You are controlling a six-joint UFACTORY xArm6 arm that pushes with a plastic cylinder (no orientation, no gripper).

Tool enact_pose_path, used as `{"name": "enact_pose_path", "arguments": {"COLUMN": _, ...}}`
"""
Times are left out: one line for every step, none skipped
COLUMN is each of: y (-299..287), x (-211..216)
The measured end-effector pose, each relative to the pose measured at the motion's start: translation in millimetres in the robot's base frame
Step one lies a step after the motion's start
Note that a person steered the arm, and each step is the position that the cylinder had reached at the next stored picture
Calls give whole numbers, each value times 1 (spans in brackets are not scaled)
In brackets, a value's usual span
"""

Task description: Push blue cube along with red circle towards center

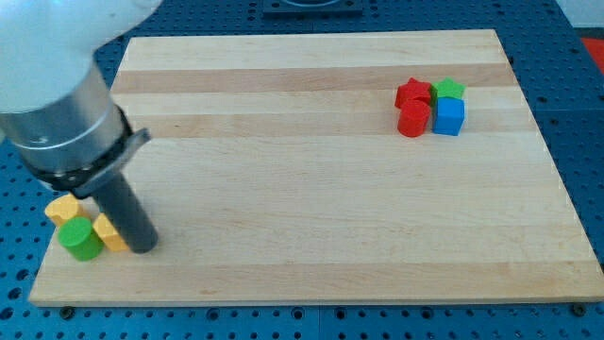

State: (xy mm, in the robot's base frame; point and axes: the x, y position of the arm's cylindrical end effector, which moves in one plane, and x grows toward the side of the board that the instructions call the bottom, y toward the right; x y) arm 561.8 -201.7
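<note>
The blue cube [448, 117] sits at the view's upper right of the wooden board [311, 170]. The red circle [412, 120] touches its left side. A red star [412, 93] lies just above the red circle, and a green star [449, 89] just above the blue cube. My tip [143, 247] is far away at the view's lower left, resting on the board beside other blocks.
At the lower left, a green circle [81, 239], a yellow block [111, 233] and another yellow block [63, 208] cluster just left of my tip. The arm's wide body [57, 94] covers the upper left corner.
</note>
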Motion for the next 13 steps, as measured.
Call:
{"name": "enact_pose_path", "arguments": {"y": -23, "x": 0}}
{"name": "enact_pose_path", "arguments": {"y": -7, "x": 2}}
{"name": "enact_pose_path", "arguments": {"y": 77, "x": 0}}
{"name": "enact_pose_path", "arguments": {"y": 184, "x": -16}}
{"name": "enact_pose_path", "arguments": {"y": 297, "x": -33}}
{"name": "enact_pose_path", "arguments": {"y": 398, "x": -60}}
{"name": "enact_pose_path", "arguments": {"y": 488, "x": -96}}
{"name": "enact_pose_path", "arguments": {"y": 547, "x": -132}}
{"name": "enact_pose_path", "arguments": {"y": 530, "x": -155}}
{"name": "enact_pose_path", "arguments": {"y": 487, "x": -171}}
{"name": "enact_pose_path", "arguments": {"y": 436, "x": -178}}
{"name": "enact_pose_path", "arguments": {"y": 369, "x": -178}}
{"name": "enact_pose_path", "arguments": {"y": 296, "x": -178}}
